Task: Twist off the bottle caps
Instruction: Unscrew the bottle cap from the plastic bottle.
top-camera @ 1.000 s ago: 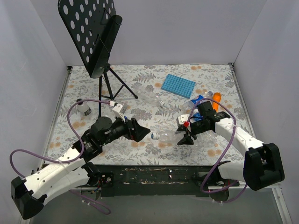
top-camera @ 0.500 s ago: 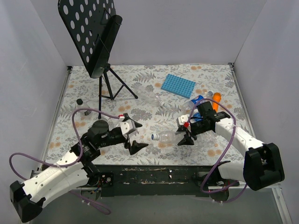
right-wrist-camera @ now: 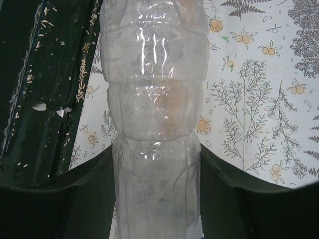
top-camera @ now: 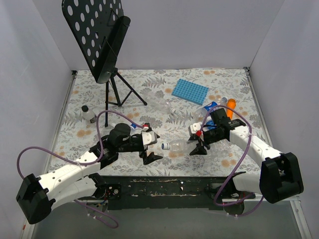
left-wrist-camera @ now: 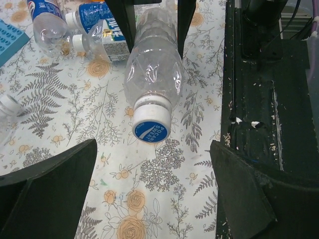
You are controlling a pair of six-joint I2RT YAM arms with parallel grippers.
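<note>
A clear bottle (top-camera: 180, 145) is held level just above the table, my right gripper (top-camera: 198, 143) shut on its body. In the right wrist view both fingers (right-wrist-camera: 75, 199) press the sides of the bottle (right-wrist-camera: 154, 124). Its white cap with a blue top (top-camera: 165, 145) points left at my left gripper (top-camera: 153, 146). That gripper is open, its two fingers spread either side of the cap's line and just short of it. In the left wrist view the cap (left-wrist-camera: 150, 124) faces the camera, ahead of the open left gripper (left-wrist-camera: 154, 199), and nothing is between the fingers (left-wrist-camera: 50, 189).
More bottles lie behind the right gripper (top-camera: 212, 107), one with a blue label (left-wrist-camera: 94, 20). Another clear bottle (top-camera: 162, 106) lies mid-table and a small one (top-camera: 88, 114) stands far left. An orange stick (top-camera: 230, 107), a blue tray (top-camera: 190, 91) and a music stand (top-camera: 107, 45) are at the back.
My left gripper came lower and turned, and is now just short of the cap, staying open. The right gripper and its bottle have not moved.
</note>
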